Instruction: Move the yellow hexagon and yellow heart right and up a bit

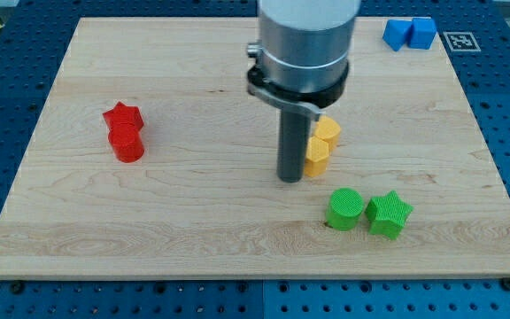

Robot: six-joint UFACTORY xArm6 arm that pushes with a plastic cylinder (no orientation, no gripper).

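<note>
Two yellow blocks sit touching just right of the board's middle: one [328, 131] nearer the view's top and one [318, 152] below it. The rod partly hides them, but I can tell that the lower is the hexagon and the upper the heart. My tip [290, 179] rests on the board right beside the lower yellow block, at its left and slightly below it, touching or nearly touching.
A red star [123, 117] and a red cylinder [128, 142] touch at the view's left. A green cylinder [345, 209] and a green star [389, 214] lie below the yellow pair. Two blue blocks [410, 34] sit at the top right edge of the wooden board [193, 221].
</note>
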